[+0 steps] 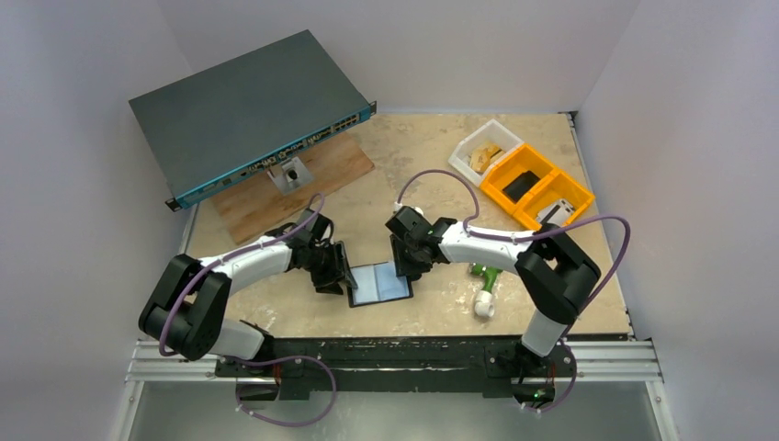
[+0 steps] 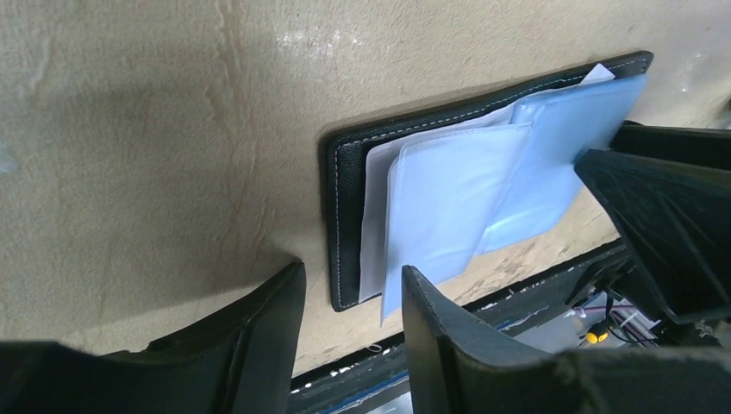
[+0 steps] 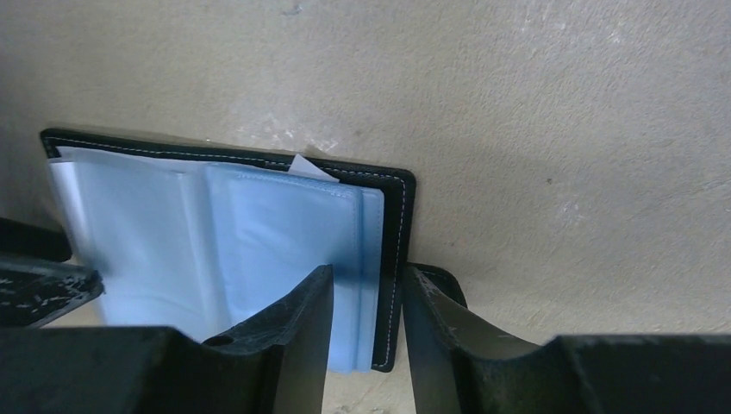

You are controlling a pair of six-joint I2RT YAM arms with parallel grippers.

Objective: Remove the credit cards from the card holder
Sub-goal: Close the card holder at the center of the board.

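Beyond card holder [image 1: 381, 283] — switch [image 1: 248, 106], orange bins [image 1: 547, 180]

From above, the left fingers [image 1: 338, 273] cover the left edge of the card holder [image 1: 384, 285], and the right fingers [image 1: 405, 264] cover its upper right corner. In both wrist views, fingers hide part of the card holder's sleeves.

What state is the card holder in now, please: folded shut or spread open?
Spread open: the card holder lies flat on the table, pale blue plastic sleeves lying across it.
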